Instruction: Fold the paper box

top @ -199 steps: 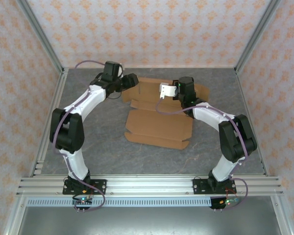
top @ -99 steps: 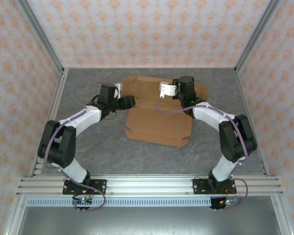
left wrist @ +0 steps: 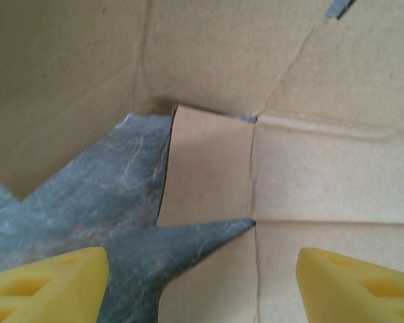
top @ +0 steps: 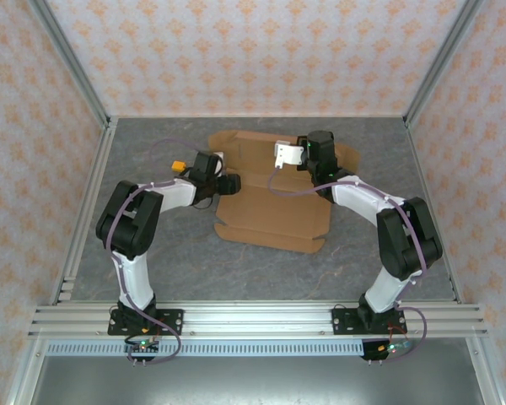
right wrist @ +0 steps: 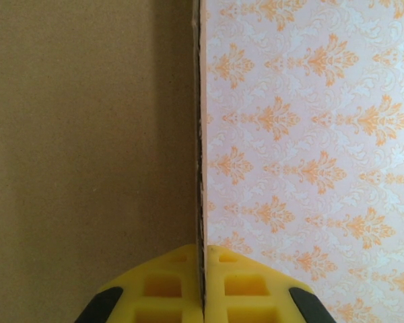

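table (top: 152, 253): grey, sheet lying centre, reaching toward far edge | paper box (top: 274, 215): plain brown die-cut cardboard, creased, flaps splayed, far panel lifted | right gripper (right wrist: 202, 259): clamped on that panel's edge | left gripper (left wrist: 198, 272): fingers spread wide over left-side flap

**Background only: worktop, walls, frame**

Grey marbled worktop (top: 261, 270) was closed in along its left, far and right edges by walls (top: 253, 59) papered pale pink with an orange damask print. Aluminium posts (top: 72, 67) rose slanting from both far corners. A slotted aluminium rail (top: 261, 316) ran along the near edge. A white slotted strip (top: 261, 347) lay just beside the rail, then a plain grey metal panel (top: 253, 380). A small orange piece (top: 179, 166) sat at the left arm's wrist, above the worktop.
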Robot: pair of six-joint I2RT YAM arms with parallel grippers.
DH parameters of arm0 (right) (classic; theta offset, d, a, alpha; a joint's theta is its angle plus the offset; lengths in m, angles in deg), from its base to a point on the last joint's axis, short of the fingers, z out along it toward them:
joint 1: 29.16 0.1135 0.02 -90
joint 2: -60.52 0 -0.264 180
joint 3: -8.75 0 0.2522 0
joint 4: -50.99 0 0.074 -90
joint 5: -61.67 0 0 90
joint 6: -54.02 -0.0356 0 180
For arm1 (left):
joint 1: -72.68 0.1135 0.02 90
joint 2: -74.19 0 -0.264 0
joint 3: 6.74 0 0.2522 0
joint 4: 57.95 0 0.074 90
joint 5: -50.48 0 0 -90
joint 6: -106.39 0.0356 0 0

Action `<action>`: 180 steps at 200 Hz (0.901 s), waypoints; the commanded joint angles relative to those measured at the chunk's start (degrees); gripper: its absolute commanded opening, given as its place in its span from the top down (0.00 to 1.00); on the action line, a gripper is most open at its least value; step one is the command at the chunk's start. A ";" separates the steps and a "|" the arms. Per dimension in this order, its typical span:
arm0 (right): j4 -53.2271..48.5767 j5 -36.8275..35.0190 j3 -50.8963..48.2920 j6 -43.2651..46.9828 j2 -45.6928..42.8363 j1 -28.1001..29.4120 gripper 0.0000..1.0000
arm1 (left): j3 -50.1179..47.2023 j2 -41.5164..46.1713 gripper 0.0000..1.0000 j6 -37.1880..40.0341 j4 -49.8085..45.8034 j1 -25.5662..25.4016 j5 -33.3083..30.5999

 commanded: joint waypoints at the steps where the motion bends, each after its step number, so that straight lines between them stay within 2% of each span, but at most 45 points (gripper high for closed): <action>1: 0.13 -0.07 2.03 -0.55 -0.57 -0.25 1.00 | 4.12 -2.86 0.25 1.50 1.38 0.24 -1.69; 57: 0.13 -0.16 2.27 -0.55 -0.01 0.16 1.00 | 9.34 -6.77 0.24 0.58 1.78 0.33 2.78; 110: -0.05 -0.67 2.39 -0.83 0.32 0.24 1.00 | 8.88 -4.61 0.36 -1.81 2.74 -0.52 6.99; 180: 0.59 -1.29 2.28 -1.88 0.79 0.79 1.00 | 10.27 -5.27 0.48 -2.66 2.66 -2.46 7.27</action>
